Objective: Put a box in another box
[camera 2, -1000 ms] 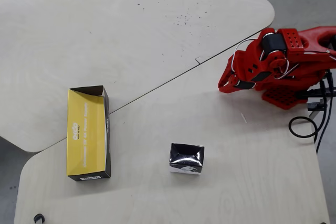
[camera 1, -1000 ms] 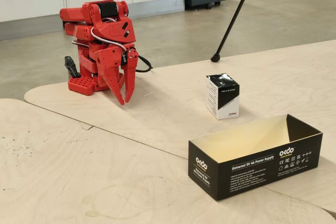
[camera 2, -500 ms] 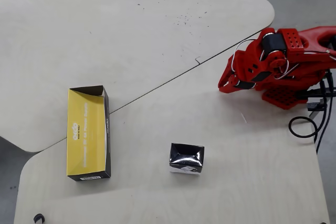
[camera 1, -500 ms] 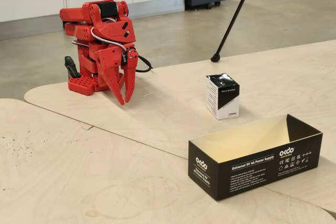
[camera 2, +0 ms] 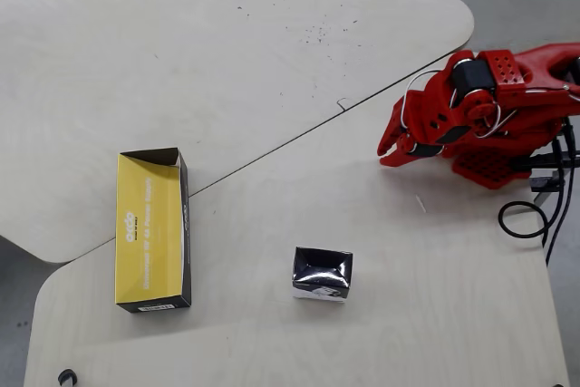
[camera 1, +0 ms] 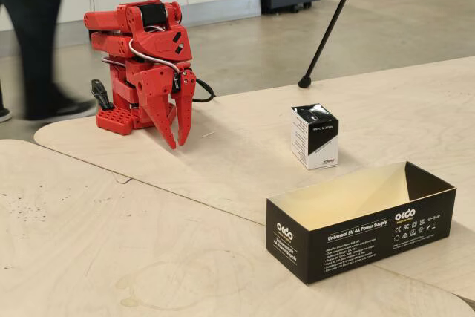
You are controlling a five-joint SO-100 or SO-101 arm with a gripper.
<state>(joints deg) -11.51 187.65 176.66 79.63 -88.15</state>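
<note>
The red arm (camera 1: 141, 50) sits folded at the upper left of the fixed view and at the right edge of the overhead view (camera 2: 494, 106). Its end effector (camera 1: 178, 141) points down toward the tabletop (camera 1: 148, 213), with the fingertips close together and only a narrow gap between them; nothing is held. In the overhead view the end effector (camera 2: 388, 153) faces the left of the frame.

The small black-and-white box (camera 1: 314, 136) stands upright on the tabletop, right of centre in the fixed view and well apart from the end effector. In the overhead view it lies at lower centre (camera 2: 322, 274), its glossy black top facing up.

The long black box (camera 1: 364, 237) occupies the lower right of the fixed view, open at the top, with a tan interior and white print on its side. In the overhead view it lies at the lower left (camera 2: 151, 230). The two boxes are near each other but do not touch.

A black cable (camera 2: 530, 219) runs from the arm base at the right edge of the overhead view.
</note>
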